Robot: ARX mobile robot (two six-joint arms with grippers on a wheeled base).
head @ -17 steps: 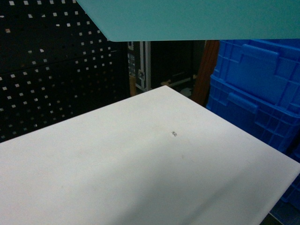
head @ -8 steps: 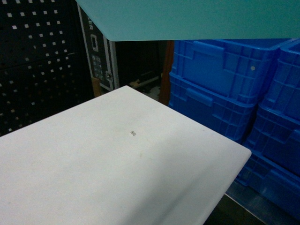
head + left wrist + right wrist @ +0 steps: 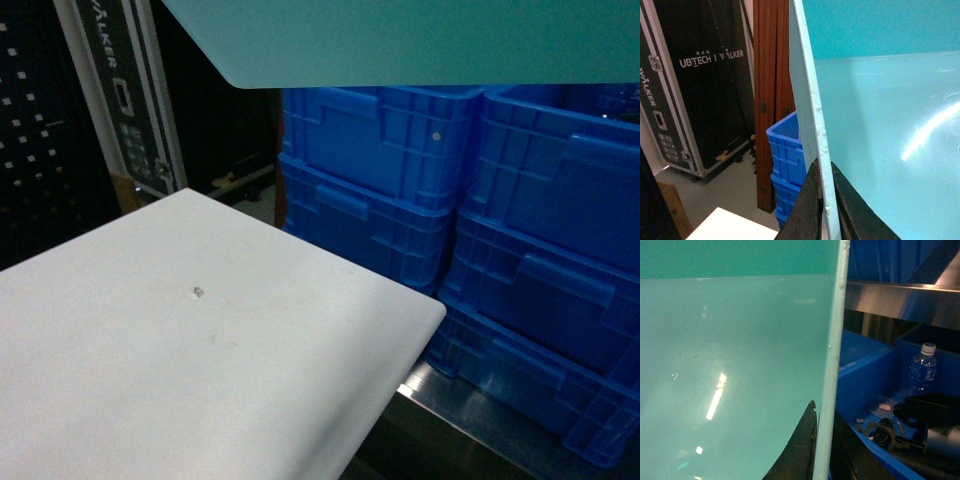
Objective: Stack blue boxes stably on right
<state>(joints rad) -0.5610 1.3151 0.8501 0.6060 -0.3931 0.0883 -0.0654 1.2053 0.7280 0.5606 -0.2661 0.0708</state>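
One light turquoise blue box [image 3: 420, 40] is held up in the air. In the head view its underside fills the top edge. My left gripper [image 3: 823, 167] is shut on the box's left rim [image 3: 807, 100], one dark finger on each side of the wall, and the glossy box floor [image 3: 890, 125] lies to the right of it. My right gripper [image 3: 824, 407] is shut on the opposite rim [image 3: 832, 340], with the box floor [image 3: 740, 340] to its left. Neither gripper shows in the head view.
A white table [image 3: 200, 330] lies below on the left. Stacked dark blue ribbed crates [image 3: 480, 220] stand on a metal shelf [image 3: 470, 410] to the right. A black flight case [image 3: 120, 100] stands behind. Beside the right gripper, an open blue crate holds a water bottle [image 3: 922, 367] and black parts.
The head view has swung to the right: the table and the black pegboard slid left, and more of the blue crates came into view. The held box keeps its place at the top.
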